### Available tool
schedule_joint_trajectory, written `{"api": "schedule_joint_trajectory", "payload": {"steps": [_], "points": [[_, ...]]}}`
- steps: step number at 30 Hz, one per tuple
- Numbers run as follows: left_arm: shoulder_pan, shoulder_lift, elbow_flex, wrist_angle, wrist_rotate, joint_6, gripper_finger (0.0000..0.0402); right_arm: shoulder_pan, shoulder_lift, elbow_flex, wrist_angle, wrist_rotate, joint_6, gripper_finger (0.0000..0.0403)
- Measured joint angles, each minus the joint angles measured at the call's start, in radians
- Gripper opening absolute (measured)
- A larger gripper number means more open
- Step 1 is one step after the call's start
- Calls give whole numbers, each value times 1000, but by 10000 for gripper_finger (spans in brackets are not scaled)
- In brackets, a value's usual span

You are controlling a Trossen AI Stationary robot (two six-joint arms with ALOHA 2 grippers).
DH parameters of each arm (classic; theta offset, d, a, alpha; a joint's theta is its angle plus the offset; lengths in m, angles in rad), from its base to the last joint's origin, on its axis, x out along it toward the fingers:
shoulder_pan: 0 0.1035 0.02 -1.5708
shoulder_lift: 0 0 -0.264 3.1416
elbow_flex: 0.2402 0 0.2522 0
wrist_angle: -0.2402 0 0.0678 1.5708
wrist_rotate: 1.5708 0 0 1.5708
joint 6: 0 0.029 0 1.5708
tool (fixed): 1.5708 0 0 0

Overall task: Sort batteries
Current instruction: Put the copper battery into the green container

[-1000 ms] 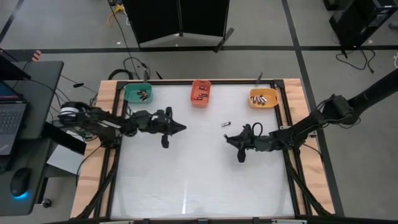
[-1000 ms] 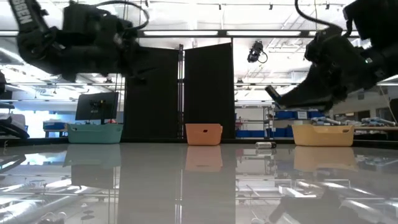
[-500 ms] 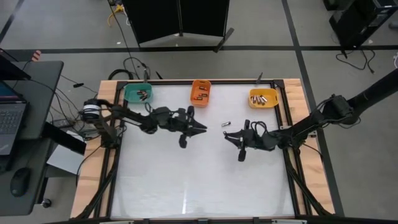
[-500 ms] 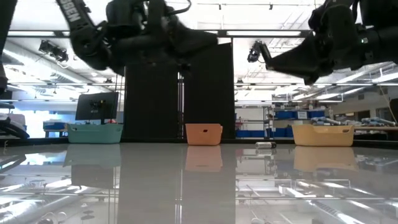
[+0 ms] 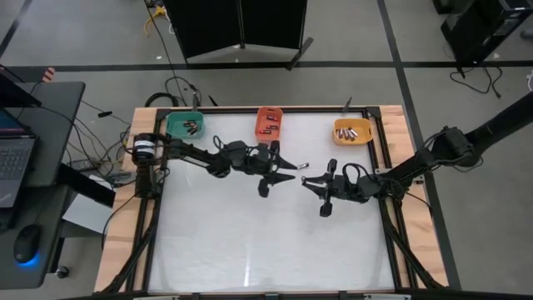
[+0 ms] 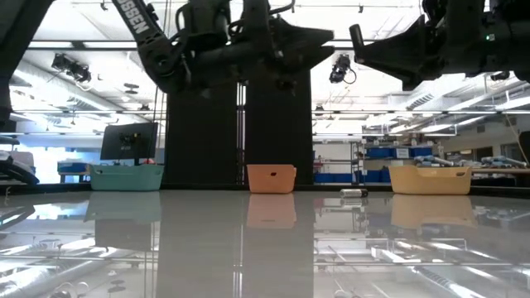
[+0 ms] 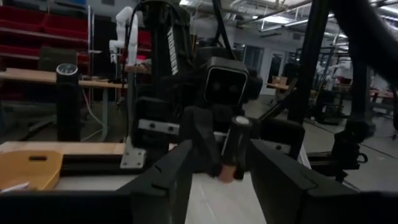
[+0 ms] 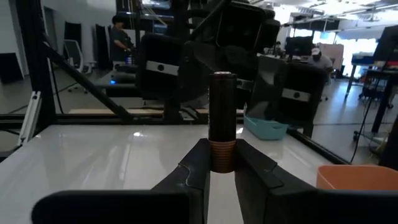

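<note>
dark battery (image 8: pixel 222 118) with coppery end standing upright, pinched in right gripper (image 8: pixel 222 167), left gripper (image 7: pixel 219 163) fingers spread wide facing it

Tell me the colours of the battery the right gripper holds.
Battery: dark body, copper-orange band; clearest in right wrist view.

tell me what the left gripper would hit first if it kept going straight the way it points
Most likely the battery held upright by the right gripper. The left gripper points straight at it with jaws open; depth is hard to judge.
</note>
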Motion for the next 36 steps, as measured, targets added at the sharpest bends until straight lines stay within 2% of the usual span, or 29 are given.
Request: {"api": "schedule_joint_trajectory", "payload": {"steps": [6, 16, 30, 36], "points": [[-24, 32, 52, -13, 1, -5, 176, 0, 0, 0, 18, 19, -32, 60], [-33, 84, 125, -30, -19, -1, 178, 0, 0, 0, 23, 21, -41, 60], [-45, 84, 141, -41, -18, 34, 177, 0, 0, 0, 24, 21, -46, 60], [-51, 83, 187, -117, 6, 57, 177, 0, 0, 0, 24, 21, -49, 60]]}}
